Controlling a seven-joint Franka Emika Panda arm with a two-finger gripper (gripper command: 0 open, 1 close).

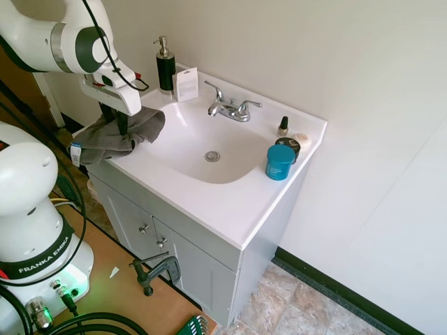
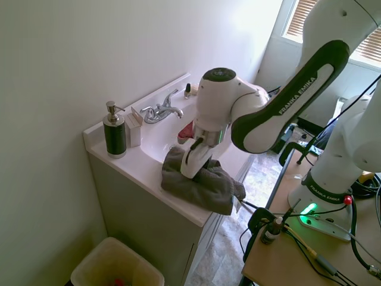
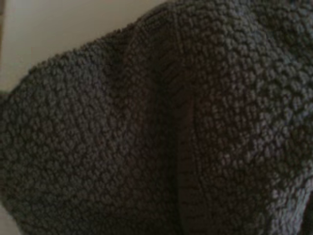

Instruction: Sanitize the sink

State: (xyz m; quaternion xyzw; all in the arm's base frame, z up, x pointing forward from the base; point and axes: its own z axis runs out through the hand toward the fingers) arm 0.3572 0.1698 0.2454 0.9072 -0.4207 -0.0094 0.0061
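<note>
My gripper (image 1: pixel 123 130), closure indiscernible, presses into the grey terry cloth (image 1: pixel 115 138) at the glossy white sink (image 1: pixel 230 202) corner; basin wiping remains.

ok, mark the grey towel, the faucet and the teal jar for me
grey towel (image 1: pixel 143 125): first exterior view, fold beside the gripper.
faucet (image 1: pixel 218 105): first exterior view, chrome spout.
teal jar (image 1: pixel 280 165): first exterior view, side wall.

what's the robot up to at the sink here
The white arm has its gripper pressed down into a grey towel bunched on the corner of the sink top, beside the soap dispenser. The towel partly hangs over the counter edge and has not reached the basin. It looks set for wiping. Whether the fingers are clamped on the cloth can't be seen. A teal jar and small bottles sit past the faucet.
</note>
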